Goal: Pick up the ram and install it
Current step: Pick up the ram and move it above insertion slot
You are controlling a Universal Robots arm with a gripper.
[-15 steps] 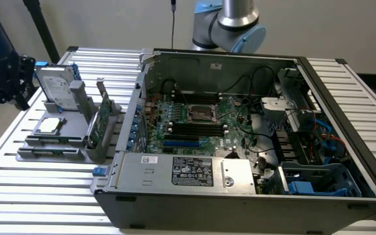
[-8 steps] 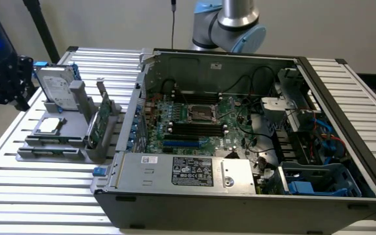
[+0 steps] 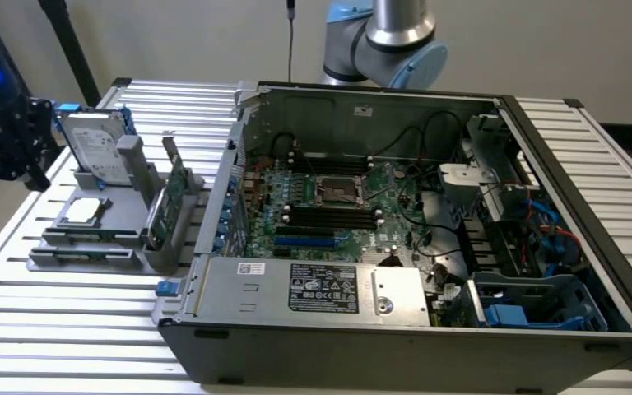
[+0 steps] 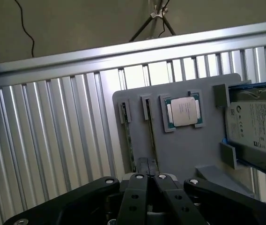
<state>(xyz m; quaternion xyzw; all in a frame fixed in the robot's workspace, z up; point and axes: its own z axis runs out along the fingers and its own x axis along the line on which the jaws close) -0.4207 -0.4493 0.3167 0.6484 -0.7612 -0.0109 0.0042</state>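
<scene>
Two ram sticks stand on edge in slots of a grey holder (image 4: 189, 150): one ram (image 4: 128, 138) and a second ram (image 4: 151, 133), both seen as thin dark-green lines. My gripper (image 4: 148, 165) hangs above the holder at the near ends of these sticks, closest to the second one. Its black fingers are shut against each other with nothing between them. The same grey holder (image 3: 47, 255) sits on the table at the exterior view's left. The open computer case (image 3: 404, 329) holds the motherboard, whose black memory slots (image 3: 332, 216) lie in its middle.
A square silver processor (image 4: 184, 111) and a hard drive (image 4: 257, 126) also rest in the holder. A taller green card with a metal bracket (image 3: 164, 206) stands beside the case. The slatted metal table (image 3: 75, 329) extends all around. The arm's base (image 3: 398, 37) rises behind the case.
</scene>
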